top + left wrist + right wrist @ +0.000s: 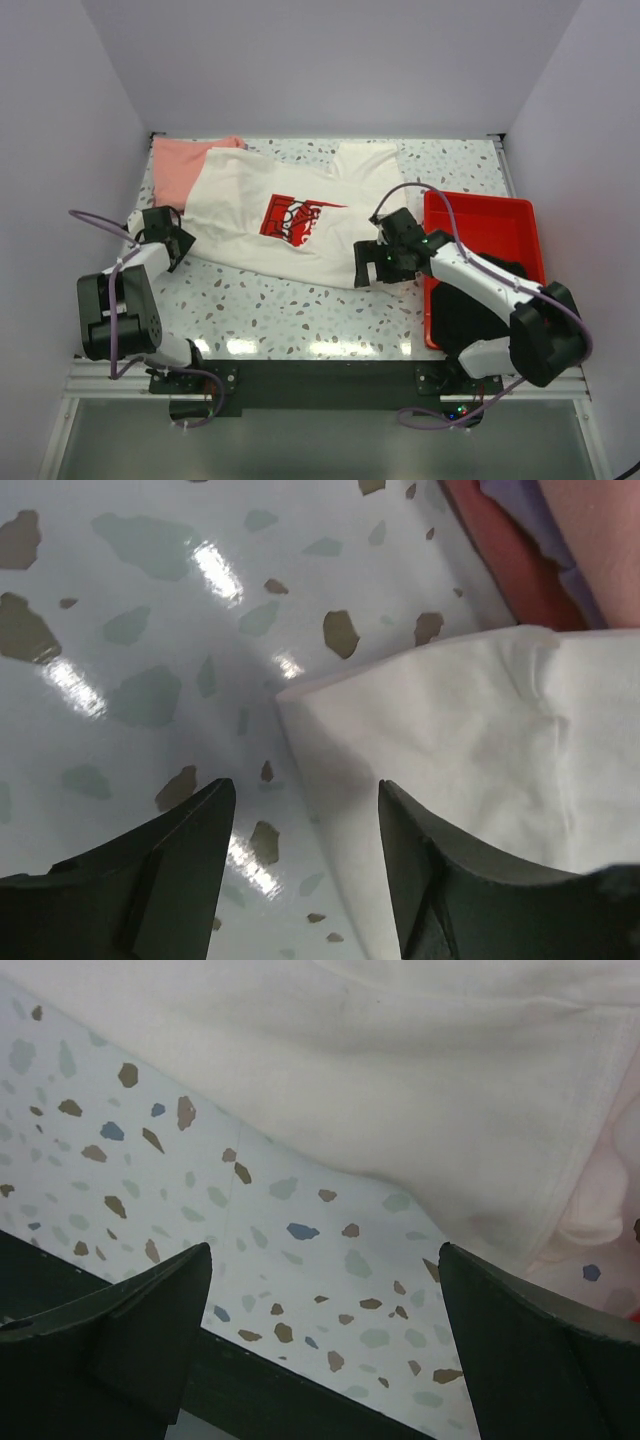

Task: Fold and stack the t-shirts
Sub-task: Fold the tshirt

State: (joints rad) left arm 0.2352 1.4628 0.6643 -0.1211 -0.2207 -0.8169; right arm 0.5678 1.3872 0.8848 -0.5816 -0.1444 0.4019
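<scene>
Taking hold of the white t-shirt (250,215) for a first fold is judged the step in hand. The shirt, with its red print, lies spread flat on the table (300,315), one near corner just beside the red tray (480,202). The pink t-shirt (178,165) lies well apart from the tray, partly under the white one. The left gripper (168,240) sits at the near corner farthest from the tray, jaws apart and straddling the cloth edge, not clamped. The right gripper (368,262) hovers at the corner nearest the tray, jaws wide, holding nothing. The next move calls for both to pinch cloth only, then lift evenly; an uneven pinch risks a skewed fold.
</scene>
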